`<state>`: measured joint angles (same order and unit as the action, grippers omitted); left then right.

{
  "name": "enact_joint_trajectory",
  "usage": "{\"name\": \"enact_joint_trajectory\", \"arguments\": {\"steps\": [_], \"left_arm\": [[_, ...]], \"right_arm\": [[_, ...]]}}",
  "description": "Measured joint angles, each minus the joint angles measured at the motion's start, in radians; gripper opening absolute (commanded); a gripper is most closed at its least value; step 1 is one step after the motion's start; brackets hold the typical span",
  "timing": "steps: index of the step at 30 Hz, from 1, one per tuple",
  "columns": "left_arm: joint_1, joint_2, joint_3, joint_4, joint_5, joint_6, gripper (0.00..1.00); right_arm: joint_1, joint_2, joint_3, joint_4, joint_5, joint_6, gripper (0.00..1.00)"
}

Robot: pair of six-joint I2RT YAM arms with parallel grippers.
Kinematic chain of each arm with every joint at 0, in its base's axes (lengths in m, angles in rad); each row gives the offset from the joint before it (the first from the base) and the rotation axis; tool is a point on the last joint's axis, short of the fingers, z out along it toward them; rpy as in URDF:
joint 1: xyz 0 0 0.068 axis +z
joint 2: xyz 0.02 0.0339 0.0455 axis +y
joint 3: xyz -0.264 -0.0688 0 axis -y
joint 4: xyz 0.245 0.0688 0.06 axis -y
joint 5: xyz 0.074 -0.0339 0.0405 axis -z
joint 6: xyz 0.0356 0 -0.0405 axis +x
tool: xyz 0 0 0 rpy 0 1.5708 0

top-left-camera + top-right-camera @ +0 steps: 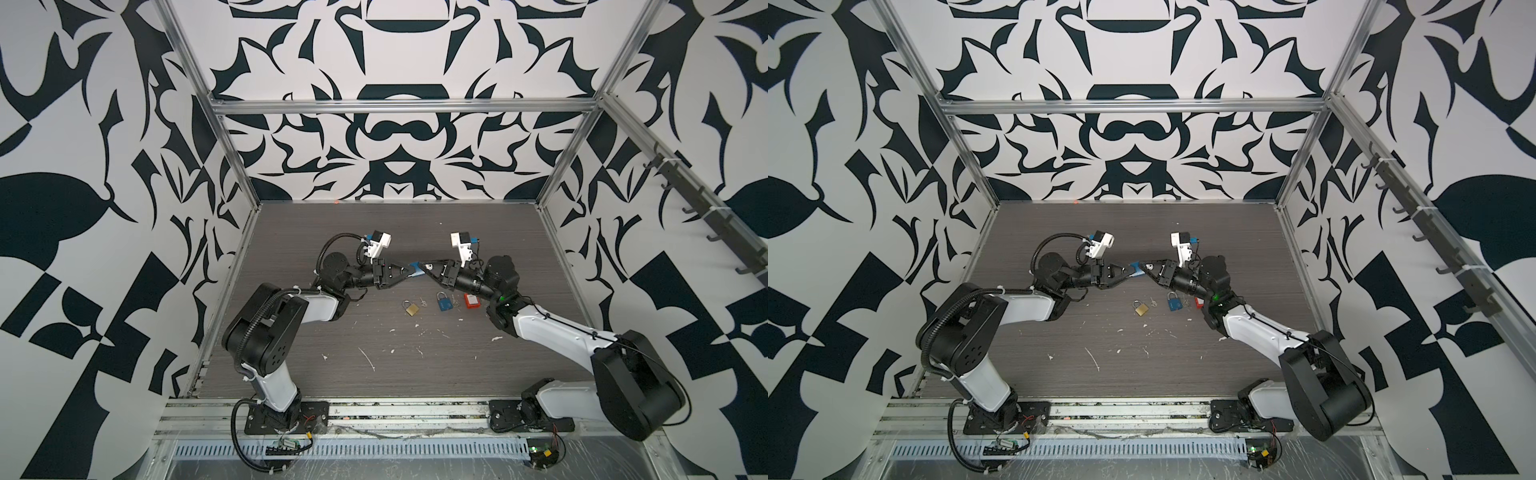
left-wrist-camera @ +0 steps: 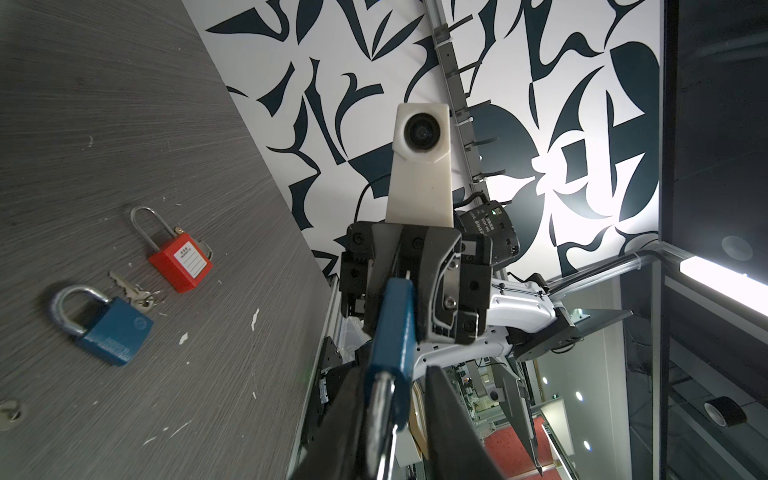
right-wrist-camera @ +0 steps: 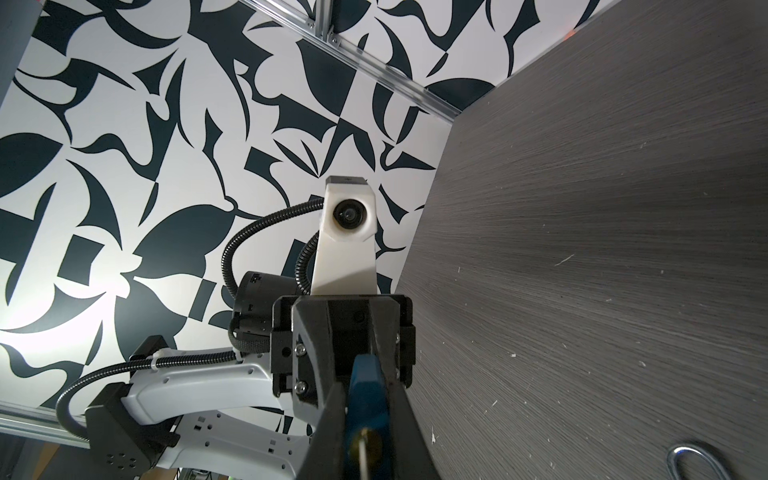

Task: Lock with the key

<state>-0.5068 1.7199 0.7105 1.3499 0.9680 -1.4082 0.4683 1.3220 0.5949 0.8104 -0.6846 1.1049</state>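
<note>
Two arms meet nose to nose above the middle of the grey table [image 1: 332, 249], and between them hangs a blue padlock [image 1: 417, 269], clear of the surface.

The left gripper [image 1: 409, 271] has its jaws drawn in narrow on the shackle end of that lock. In the left wrist view the steel shackle [image 2: 380, 395] runs down between its dark fingers [image 2: 340, 419].

The right gripper [image 1: 428, 266] is pinched nearly closed on a key [image 3: 365, 442]. The key's silver head sits between its fingers and its blade goes into the bottom of the lock's body. I can't tell whether the shackle is pushed home.

That makes four padlocks by my count. One is in the air, and three lie in a row on the table nearer the arm bases:
- a brass padlock [image 1: 412, 308] on the left;
- a second blue padlock [image 1: 444, 304] in the middle;
- a red padlock [image 1: 472, 301] with a white label, close under the right arm.

I count two small lots of loose keys. One lies just beside the brass padlock [image 1: 422, 302]. The other is a little bunch [image 2: 137, 291] between the second blue padlock and the red one.
</note>
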Motion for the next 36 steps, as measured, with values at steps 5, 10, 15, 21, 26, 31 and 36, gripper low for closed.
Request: {"name": "enact_joint_trajectory", "arguments": {"steps": [5,10,15,21,26,31,36], "left_arm": [[0.000,0.008,0.002,0.000,0.000,-0.005,0.26],[0.000,0.008,0.002,0.002,0.000,-0.010,0.17],[0.001,0.012,0.002,0.015,0.003,-0.013,0.00],[0.020,0.031,0.002,0.015,0.042,-0.013,0.00],[0.029,0.043,0.002,0.016,0.114,-0.022,0.00],[0.030,0.066,0.007,0.014,0.199,-0.043,0.00],[0.030,0.066,0.007,0.016,0.245,-0.061,0.00]], "right_arm": [[0.010,0.018,0.000,0.015,0.000,0.000,0.00],[0.014,0.021,0.000,0.027,0.001,0.006,0.00],[0.013,0.021,0.000,0.024,0.001,0.013,0.31],[-0.025,-0.047,0.000,-0.118,0.004,-0.025,0.52],[-0.101,-0.120,0.004,-0.187,-0.063,-0.042,0.52],[-0.145,-0.071,0.043,-0.213,-0.219,-0.032,0.41],[-0.149,-0.051,0.072,-0.293,-0.299,-0.061,0.32]]}}
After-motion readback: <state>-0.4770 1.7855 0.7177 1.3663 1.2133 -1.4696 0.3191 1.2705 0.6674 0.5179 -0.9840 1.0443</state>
